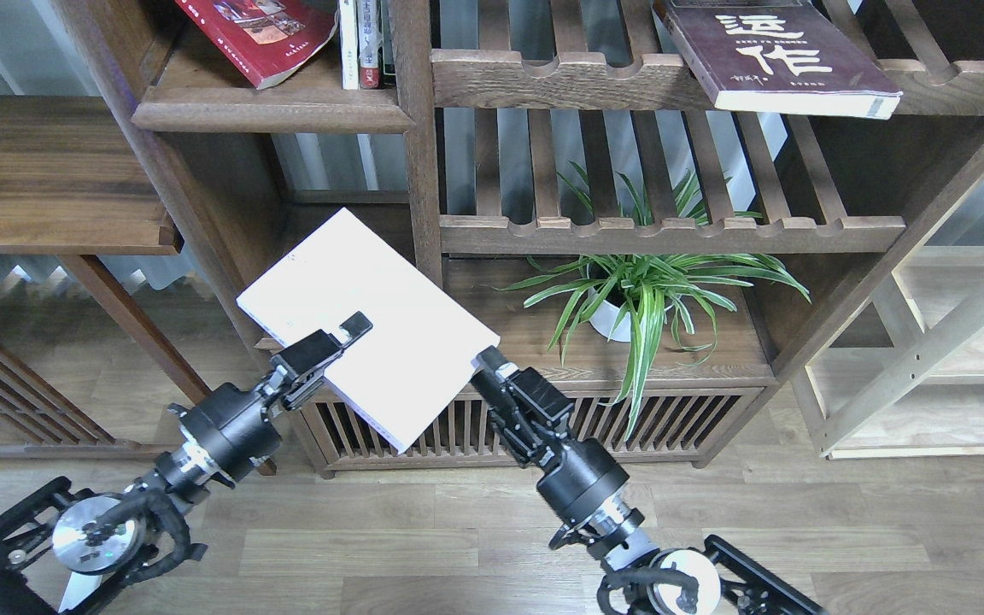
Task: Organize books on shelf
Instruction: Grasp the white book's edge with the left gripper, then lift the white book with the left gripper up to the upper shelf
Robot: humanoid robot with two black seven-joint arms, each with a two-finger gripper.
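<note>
My left gripper is shut on the pale lavender-white book and holds it tilted in the air in front of the bookcase's lower left bay. My right gripper sits at the book's right edge near its corner; I cannot tell whether it grips. The red book leans on the solid dark-brown shelf at the top left. The maroon book with white characters lies on the upper slatted shelf and overhangs its front rail.
Thin upright white- and red-spined books stand right of the red book, against a post. A potted spider plant stands on the low cabinet. A pale wood rack is at the right.
</note>
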